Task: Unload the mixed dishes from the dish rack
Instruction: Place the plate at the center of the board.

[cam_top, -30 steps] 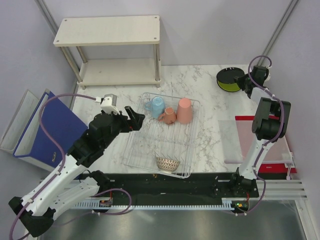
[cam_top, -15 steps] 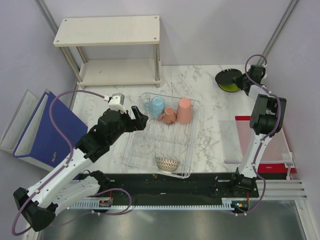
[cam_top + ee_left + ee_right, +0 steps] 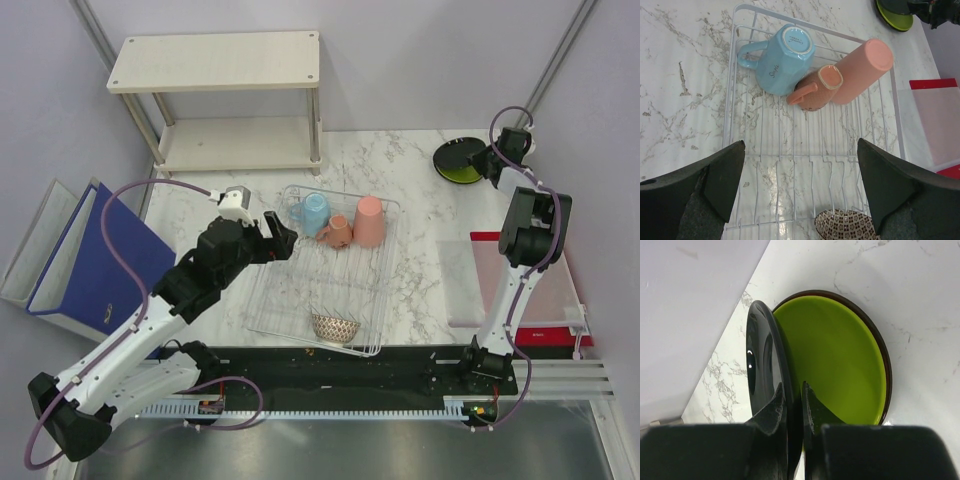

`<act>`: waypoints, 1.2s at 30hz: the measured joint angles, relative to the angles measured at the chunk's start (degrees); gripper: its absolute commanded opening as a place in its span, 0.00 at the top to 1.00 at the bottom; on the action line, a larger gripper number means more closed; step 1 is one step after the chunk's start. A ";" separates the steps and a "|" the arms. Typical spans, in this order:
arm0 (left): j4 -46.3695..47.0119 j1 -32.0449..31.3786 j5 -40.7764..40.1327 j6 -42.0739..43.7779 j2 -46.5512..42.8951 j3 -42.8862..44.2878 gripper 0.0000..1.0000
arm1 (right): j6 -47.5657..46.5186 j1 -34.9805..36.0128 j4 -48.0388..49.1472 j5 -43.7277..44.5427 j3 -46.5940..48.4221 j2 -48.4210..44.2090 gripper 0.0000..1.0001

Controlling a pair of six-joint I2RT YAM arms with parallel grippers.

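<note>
The wire dish rack (image 3: 388,290) lies mid-table. At its far end are a light blue cup (image 3: 313,212), a small salmon cup (image 3: 337,232) and a tall salmon cup (image 3: 369,220); a net-patterned bowl (image 3: 335,326) sits at its near end. My left gripper (image 3: 278,238) hovers open over the rack's left side. The left wrist view shows the blue cup (image 3: 782,57), both salmon cups (image 3: 816,90) (image 3: 862,70), the bowl (image 3: 845,226) and the rack (image 3: 730,100) below the gripper (image 3: 800,150). At the far right my right gripper (image 3: 792,387) is shut on a tilted black plate (image 3: 762,365) over a lime green plate (image 3: 835,360), which lies on a dark red-brown one (image 3: 888,375).
A two-tier beige wooden shelf (image 3: 215,100) stands at the back left. A blue folder (image 3: 100,260) leans off the table's left edge. A red board under a translucent sheet (image 3: 520,280) lies at the right, beside the right arm.
My left gripper has moved a little right and forward, towards the rack's left rim. The right gripper has come down slightly, and the black plate now lies lower over the lime green plate.
</note>
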 measured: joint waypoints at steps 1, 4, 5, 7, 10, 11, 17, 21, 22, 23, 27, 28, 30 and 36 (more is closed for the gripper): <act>0.00 0.00 0.00 0.00 0.11 0.00 0.01 | -0.24 -0.04 -0.11 0.07 0.57 0.42 0.99; 0.02 0.00 0.00 0.02 0.55 0.00 0.01 | -0.72 -0.22 -0.33 0.07 1.90 1.55 0.96; 0.02 0.00 0.00 0.02 0.68 0.00 0.01 | -0.85 -0.24 -0.33 0.04 2.23 1.88 0.92; 0.02 0.00 0.00 0.02 0.90 0.00 0.01 | -0.87 -0.28 -0.37 0.00 2.60 2.29 0.75; 0.02 0.00 0.00 0.02 1.11 0.00 0.01 | -0.98 -0.48 -0.26 -0.02 3.06 2.51 0.61; 0.02 0.00 0.00 0.02 1.18 0.00 0.01 | -1.38 -0.52 -0.35 0.04 3.06 2.58 0.57; 0.04 0.11 0.11 0.02 1.16 0.00 0.01 | -1.97 -0.59 -1.88 0.00 3.06 2.89 0.49; 0.02 0.15 0.87 0.02 1.11 0.00 0.01 | -2.16 -0.59 -2.51 0.17 3.06 2.89 0.48; 0.02 0.15 0.96 0.02 1.05 -0.02 0.01 | -2.23 -0.59 -2.73 0.42 3.04 2.86 0.48; 0.04 0.15 1.01 0.02 0.98 -0.02 0.01 | -2.32 -0.59 -2.89 0.48 2.99 2.86 0.48; 0.04 0.15 1.40 0.02 0.61 -0.04 0.01 | -2.40 -0.59 -3.58 1.09 1.36 1.84 0.48; 0.02 0.15 1.42 0.02 0.59 -0.04 0.01 | -2.49 -0.59 -3.82 1.16 0.85 1.38 0.48; 0.00 0.15 1.60 0.02 0.55 -0.07 0.01 | -2.86 -0.59 -4.83 1.51 0.02 0.22 0.48; -0.02 0.15 2.73 0.02 0.22 -0.07 0.01 | -4.22 -0.59 -7.21 2.97 -0.09 -1.81 0.47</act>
